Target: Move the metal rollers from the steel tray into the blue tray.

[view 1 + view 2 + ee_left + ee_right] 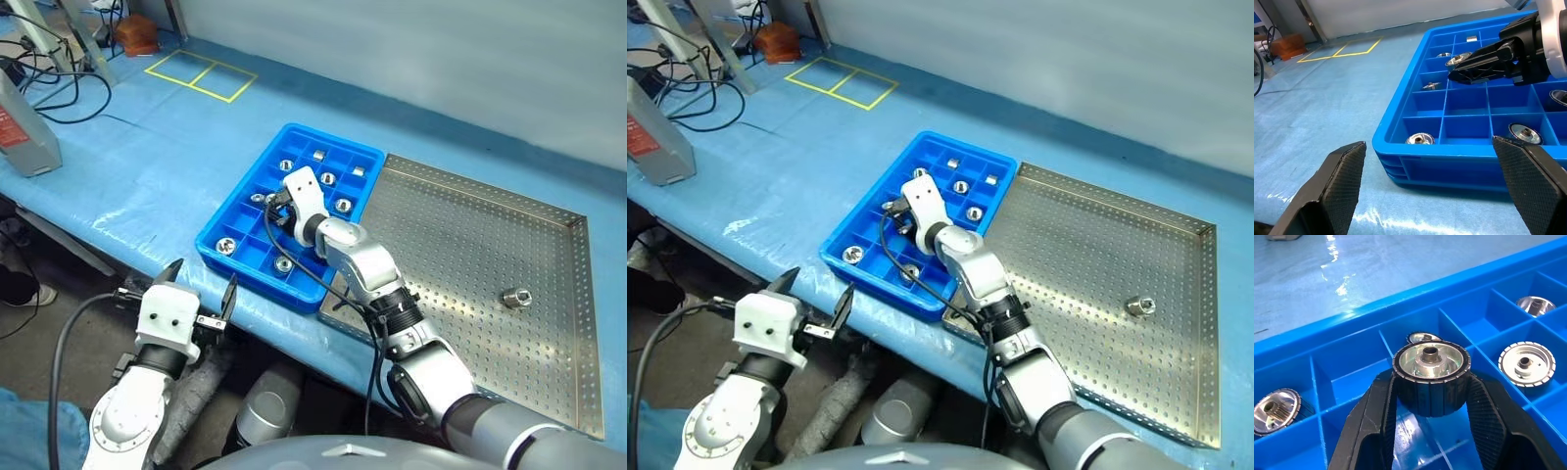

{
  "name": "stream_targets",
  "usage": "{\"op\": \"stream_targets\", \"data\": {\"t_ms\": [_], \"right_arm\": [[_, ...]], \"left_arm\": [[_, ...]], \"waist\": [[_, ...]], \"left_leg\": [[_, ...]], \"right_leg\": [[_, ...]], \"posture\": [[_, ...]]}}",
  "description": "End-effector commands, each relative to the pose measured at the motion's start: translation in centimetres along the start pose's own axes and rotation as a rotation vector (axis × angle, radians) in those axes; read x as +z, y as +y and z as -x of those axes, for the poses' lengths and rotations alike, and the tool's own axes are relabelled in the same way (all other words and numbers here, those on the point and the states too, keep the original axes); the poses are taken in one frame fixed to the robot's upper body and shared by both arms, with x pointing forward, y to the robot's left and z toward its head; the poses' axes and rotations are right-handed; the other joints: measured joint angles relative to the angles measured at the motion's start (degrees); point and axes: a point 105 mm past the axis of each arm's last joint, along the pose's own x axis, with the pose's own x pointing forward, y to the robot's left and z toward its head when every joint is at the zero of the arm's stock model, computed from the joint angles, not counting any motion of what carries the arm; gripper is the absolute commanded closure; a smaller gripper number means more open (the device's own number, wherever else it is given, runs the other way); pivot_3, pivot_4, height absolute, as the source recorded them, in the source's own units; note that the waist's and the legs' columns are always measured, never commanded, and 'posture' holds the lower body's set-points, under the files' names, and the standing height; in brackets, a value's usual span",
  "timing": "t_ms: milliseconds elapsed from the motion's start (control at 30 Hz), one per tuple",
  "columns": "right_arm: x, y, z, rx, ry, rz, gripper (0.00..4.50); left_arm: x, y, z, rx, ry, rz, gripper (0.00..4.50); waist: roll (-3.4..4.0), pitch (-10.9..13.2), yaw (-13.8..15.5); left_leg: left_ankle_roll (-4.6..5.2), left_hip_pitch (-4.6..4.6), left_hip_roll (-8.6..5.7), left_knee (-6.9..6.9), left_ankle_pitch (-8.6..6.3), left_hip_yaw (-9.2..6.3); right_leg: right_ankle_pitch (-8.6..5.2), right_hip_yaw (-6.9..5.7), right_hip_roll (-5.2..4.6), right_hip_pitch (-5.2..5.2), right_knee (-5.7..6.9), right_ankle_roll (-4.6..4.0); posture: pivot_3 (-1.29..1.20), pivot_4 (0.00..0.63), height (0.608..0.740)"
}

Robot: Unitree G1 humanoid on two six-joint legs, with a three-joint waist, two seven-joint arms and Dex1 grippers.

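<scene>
Left gripper: nearest to us, we have the left gripper (201, 289) hanging off the table's front edge, just short of the blue tray's near corner. Its two black fingers (1339, 188) are spread wide with nothing between them.

Table cover: we see a blue sheet (147, 166) under everything, glossy in patches in front of the blue tray.

Blue tray: the blue tray (227, 211) sits on the sheet with its long right side right against the steel tray. We count rollers (225, 246) in several of its square compartments, one in the near corner cell closest to the left gripper and another (284, 264) a couple of cells along the near row.

Right gripper: we reach in over the middle of the blue tray with the right gripper (1431, 399). Its fingers are pinching a held roller (1431, 374), flange face up with the central hole showing, one pad on each side of the ribbed barrel.

Held roller: it hangs above a compartment divider inside the blue tray; it does not touch the floor. Another roller (1421, 337) peeks out just behind it.

Far cells: beyond the right gripper, more rollers (328, 179) lie in the blue tray's back rows.

Steel tray: to the right of the blue tray lies the perforated steel tray (460, 225). We spot one last roller (516, 297) on it, well away from the blue tray, near its right rim.

Background: beyond the blue tray, yellow tape squares (201, 74) mark the sheet.
</scene>
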Motion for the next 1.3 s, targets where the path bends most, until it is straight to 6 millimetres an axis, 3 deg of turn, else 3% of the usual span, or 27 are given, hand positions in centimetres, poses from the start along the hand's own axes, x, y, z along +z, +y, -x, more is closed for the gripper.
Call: {"op": "stream_targets", "data": {"t_ms": [33,333,633,767,900,1067,1300], "right_arm": [[2.0,-0.3,0.5,-0.017,-0.067,0.022,2.79],[1.8,-2.2,1.5,-0.080,-0.054,0.040,2.79],[-0.6,-2.6,2.2,-0.076,0.033,0.032,2.79],[-1.1,-2.5,2.5,-0.072,0.051,0.032,1.50],[-0.3,-2.8,3.0,-0.098,0.021,0.011,0.16],[1.3,-4.1,4.6,-0.179,-0.048,0.000,0.04],[1.8,-8.3,8.3,-0.437,-0.119,-0.100,0.04]], "left_arm": [[0.6,-0.3,-0.1,-0.024,-0.026,-0.002,0.00],[0.5,-0.4,-0.3,-0.040,-0.027,0.000,0.00],[0.5,-0.7,-0.3,-0.057,-0.026,0.000,0.00],[0.5,-0.8,-0.4,-0.064,-0.026,-0.002,0.00],[0.5,-1.0,-0.6,-0.096,-0.028,-0.004,0.00],[0.7,-1.6,-1.6,-0.162,-0.047,-0.007,0.00],[0.9,-2.3,-3.6,-0.254,-0.053,-0.030,0.00]], "waist": [[0.00,0.0,-0.1],[0.00,0.0,-0.4],[0.01,0.0,-0.4],[0.00,-0.1,-0.5],[0.02,-0.1,-0.7],[0.08,-0.2,-2.4],[0.24,-0.5,-8.0]], "left_leg": [[-0.01,-0.02,0.00,0.00,0.00,-0.01],[-0.04,-0.01,0.01,0.03,0.02,-0.04],[-0.05,-0.01,0.01,0.05,0.02,-0.05],[-0.06,0.01,0.01,0.08,0.03,-0.06],[-0.06,0.00,0.00,0.11,0.03,-0.07],[-0.10,-0.01,0.00,0.17,0.06,-0.15],[-0.11,0.00,-0.04,0.21,0.08,-0.26]], "right_leg": [[0.00,0.00,0.01,-0.01,0.01,0.00],[0.00,-0.04,0.02,0.02,0.02,-0.02],[0.00,-0.05,0.03,0.03,0.04,-0.02],[0.00,-0.06,0.03,0.05,0.06,-0.03],[0.00,-0.06,0.03,0.06,0.06,-0.02],[0.00,-0.13,0.03,0.08,0.08,-0.02],[0.03,-0.14,0.03,0.28,0.07,-0.04]], "posture": [[0.52,0.150,0.740],[0.51,0.150,0.740],[0.51,0.150,0.740],[0.50,0.150,0.740],[0.45,0.150,0.740],[0.36,0.150,0.740],[0.27,0.150,0.740]]}}
